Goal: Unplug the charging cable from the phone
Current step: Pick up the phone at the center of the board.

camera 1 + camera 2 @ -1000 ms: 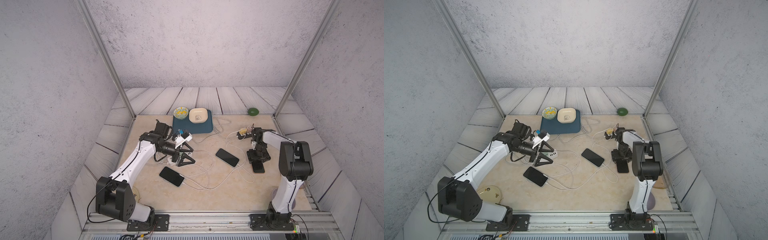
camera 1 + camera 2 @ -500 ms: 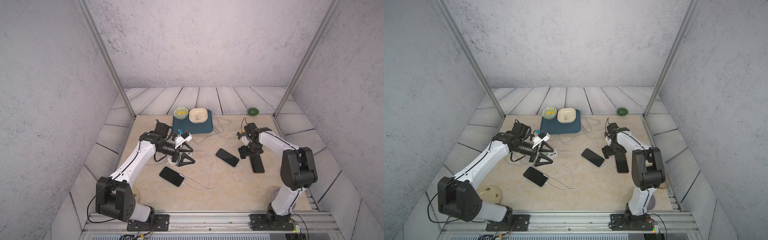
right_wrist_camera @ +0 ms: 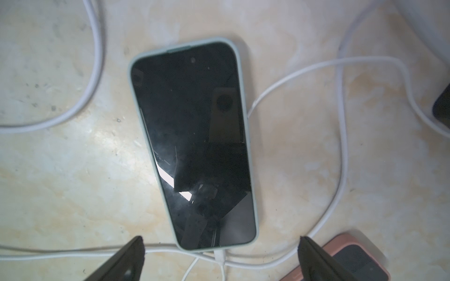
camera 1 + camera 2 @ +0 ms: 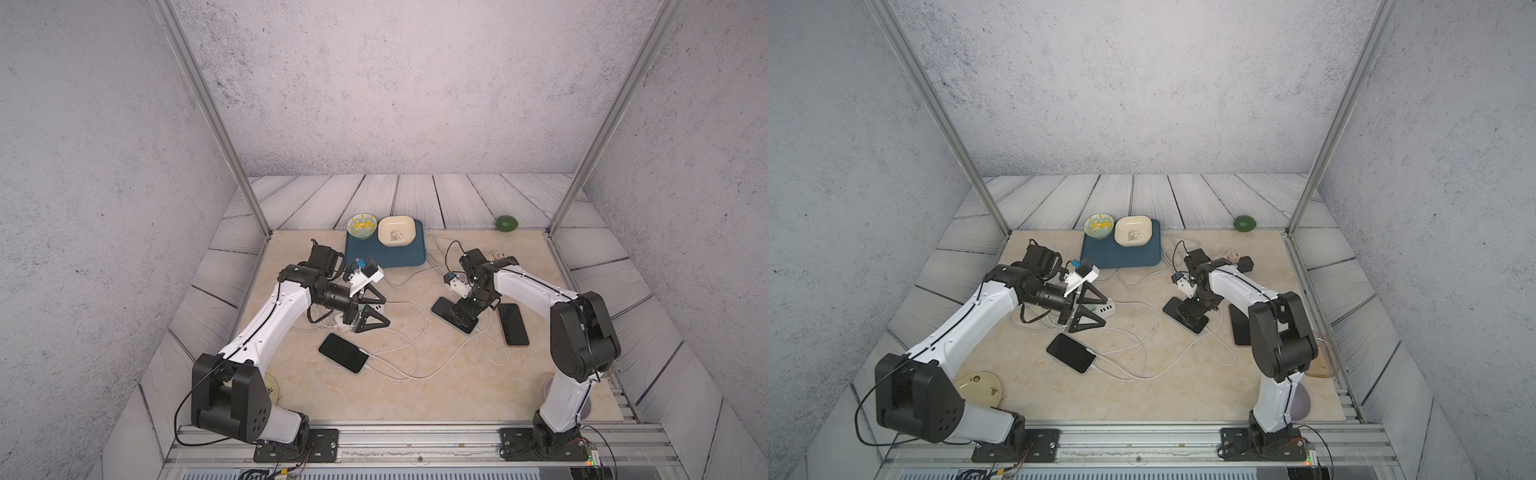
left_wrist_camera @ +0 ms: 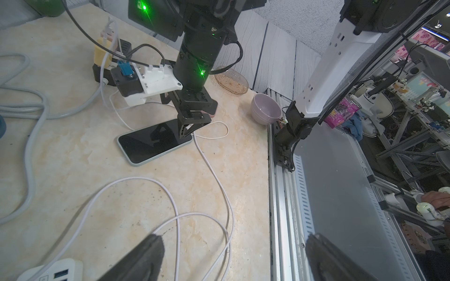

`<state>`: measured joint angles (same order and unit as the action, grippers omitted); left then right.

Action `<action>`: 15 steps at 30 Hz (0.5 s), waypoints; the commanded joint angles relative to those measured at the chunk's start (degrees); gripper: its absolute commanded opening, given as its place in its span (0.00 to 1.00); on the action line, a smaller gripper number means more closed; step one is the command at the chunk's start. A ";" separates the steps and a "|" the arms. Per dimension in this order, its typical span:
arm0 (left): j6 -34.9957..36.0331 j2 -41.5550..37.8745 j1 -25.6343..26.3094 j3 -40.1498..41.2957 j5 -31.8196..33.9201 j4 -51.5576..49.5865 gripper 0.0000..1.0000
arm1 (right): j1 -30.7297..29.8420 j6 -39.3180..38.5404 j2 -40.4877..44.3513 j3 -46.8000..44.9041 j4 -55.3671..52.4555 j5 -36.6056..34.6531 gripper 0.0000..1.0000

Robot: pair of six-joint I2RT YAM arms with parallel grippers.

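Mint-cased phone (image 3: pixel 192 146) lies under right gripper (image 3: pixel 220 239), whose spread jaws straddle the charging cable plug (image 3: pixel 219 256), likely for a pinch; left gripper (image 5: pixel 235 238) is also spread, empty.

My left arm (image 4: pixel 266 330) and right arm (image 4: pixel 528 286) have white links, black joints, looping black cables (image 4: pixel 179 409) and triangular black fingers (image 4: pixel 372 323).
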<state>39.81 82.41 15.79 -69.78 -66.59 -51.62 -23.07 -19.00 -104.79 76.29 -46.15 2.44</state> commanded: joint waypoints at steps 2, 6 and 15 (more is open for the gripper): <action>-0.04 -0.77 -0.58 0.70 0.21 -0.63 0.98 | -0.65 -2.89 -2.18 1.17 2.28 1.50 0.99; -0.32 -0.81 -0.59 0.77 0.44 -0.29 0.98 | -0.82 -3.40 -4.18 1.94 2.89 1.93 0.99; -0.53 -0.83 -0.59 0.94 0.67 -0.04 0.98 | -1.01 -2.85 -9.23 4.83 1.75 1.83 0.99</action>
<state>39.40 82.41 15.75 -69.47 -65.73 -51.13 -23.73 -21.54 -112.64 79.64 -43.20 3.49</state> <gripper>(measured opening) 0.981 0.993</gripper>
